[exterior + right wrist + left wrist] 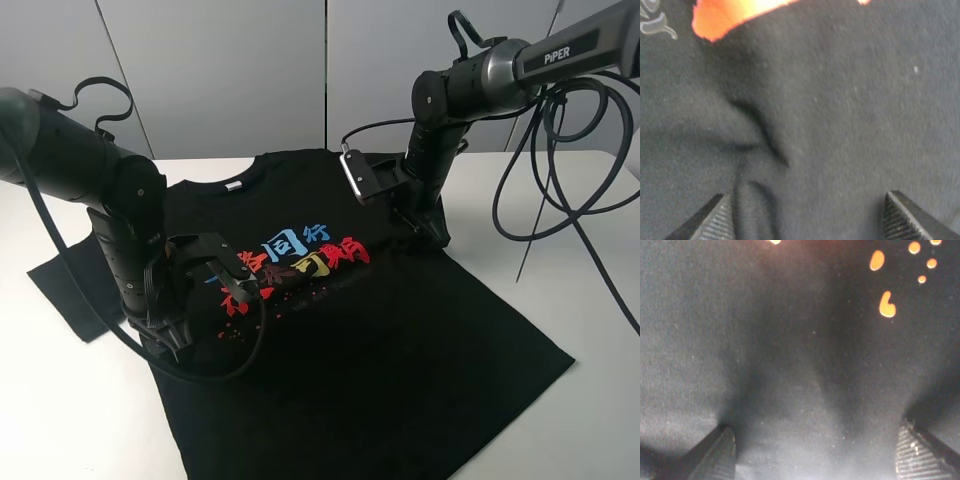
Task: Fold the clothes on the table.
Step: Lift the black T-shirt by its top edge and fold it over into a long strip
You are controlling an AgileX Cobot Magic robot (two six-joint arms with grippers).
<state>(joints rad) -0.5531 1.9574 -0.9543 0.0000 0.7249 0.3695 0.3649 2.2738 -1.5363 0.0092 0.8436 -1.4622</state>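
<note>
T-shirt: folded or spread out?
Mostly spread: the T-shirt lies print-up on the table, one sleeve out flat. The other sleeve does not show beside the right arm; cannot tell.

**A robotics lab test bench**

A black jointed arm [480,80] lettered PIPER and a second arm [70,150] like it work over a wide, plain white surface [60,400]. Loose black cables [560,180] hang in loops just beside and above the right tool [428,232]. Beyond that tool stand flat grey wall panels [230,70], plain as in a lab.
</note>
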